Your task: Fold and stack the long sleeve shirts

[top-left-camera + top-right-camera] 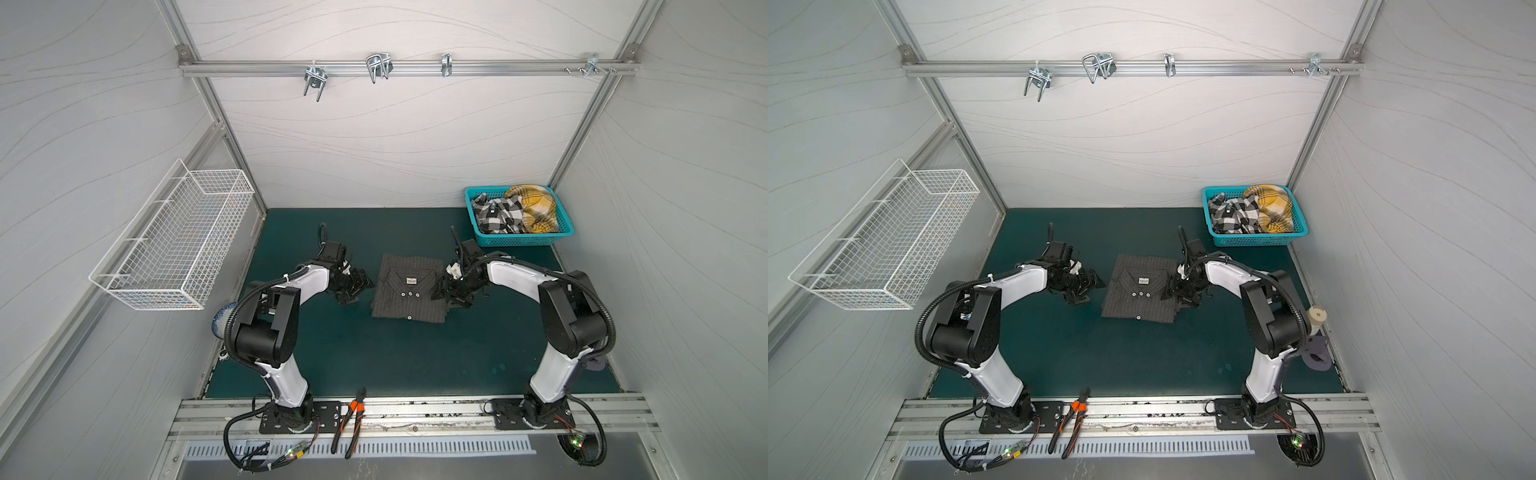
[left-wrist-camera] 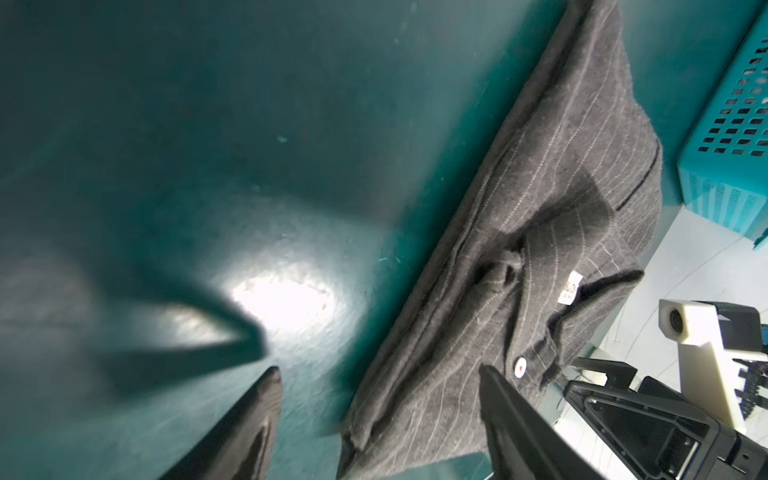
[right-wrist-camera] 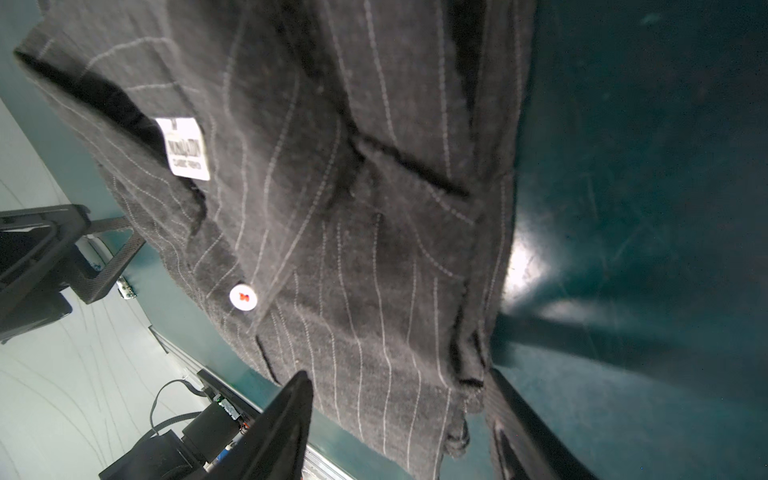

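A long sleeve shirt, dark charcoal with pale pinstripes, lies folded into a rectangle in the middle of the green mat, collar, white label and buttons facing up. My left gripper stands open just off its left edge. In the left wrist view the shirt lies ahead of the left gripper, whose fingers are wide apart. My right gripper is at the shirt's right edge. In the right wrist view the shirt has its near corner between the spread fingers of the right gripper.
A teal plastic basket at the back right holds crumpled black-and-white and yellow plaid garments. A white wire basket hangs on the left wall. Orange-handled pliers lie on the front rail. Metal hooks hang from the back rail.
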